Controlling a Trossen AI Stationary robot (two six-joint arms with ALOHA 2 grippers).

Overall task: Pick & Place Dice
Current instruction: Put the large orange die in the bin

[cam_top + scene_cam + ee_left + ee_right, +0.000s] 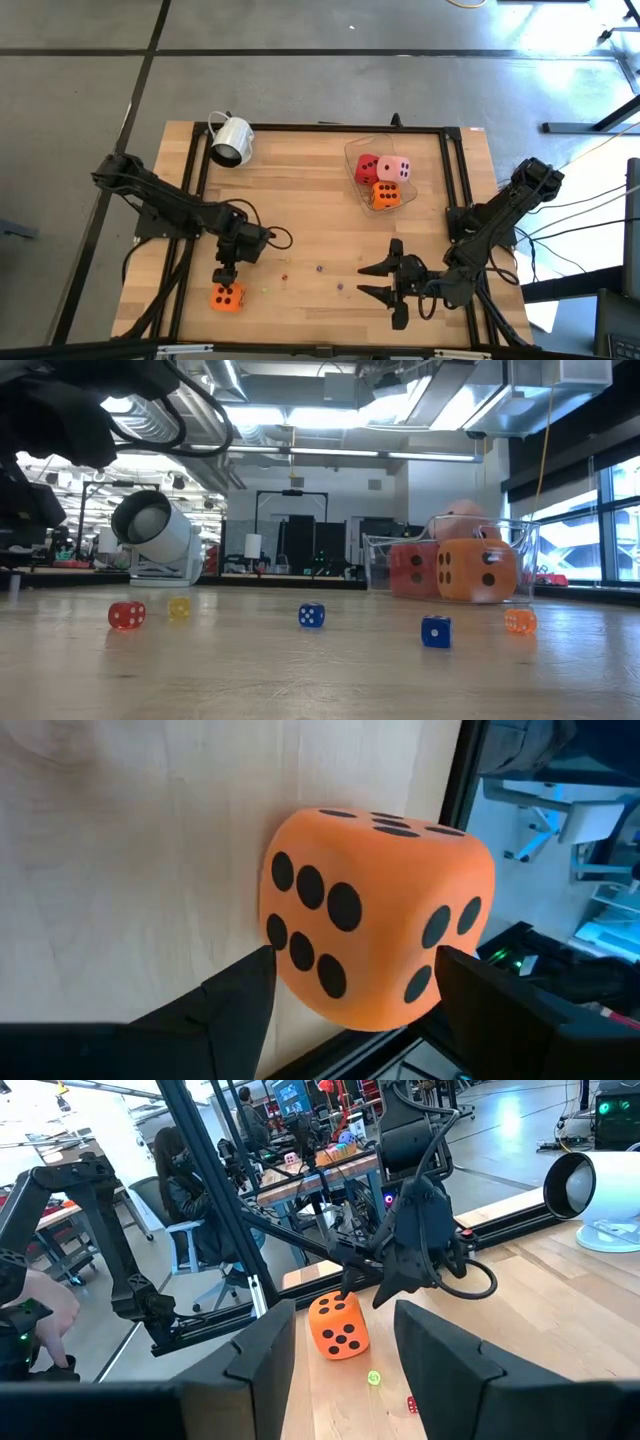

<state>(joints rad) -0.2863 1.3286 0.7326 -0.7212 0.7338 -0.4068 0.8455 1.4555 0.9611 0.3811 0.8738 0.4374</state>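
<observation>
**While 1 orange die sits at the left claw, 3 dice lie in the clear tub**

While the left gripper (226,277) hangs just above the near-left part of the wooden table (300,200), its 2 fingers (235,1005) stand apart on either side of the loose orange die (227,296). From the left wrist view the fingertips flank the die's lower corners without visibly pressing it, and the die rests on the wood close to the table's black edge rail (176,300). The right gripper (383,279) waits high over the near-right area, fingers spread wide and holding nothing. Toward the far right, a clear plastic container (352,152) holds the other 3 large dice: the red die (367,168), the pink die (393,168) just beside it, and the second orange die (384,194) in front of them. A white cylindrical device stands on its base at the far-left corner. Several tiny coloured dice (311,616) are scattered on the wood between the grippers. In the right wrist view, a seated person (195,1190) shows beyond the table.
</observation>
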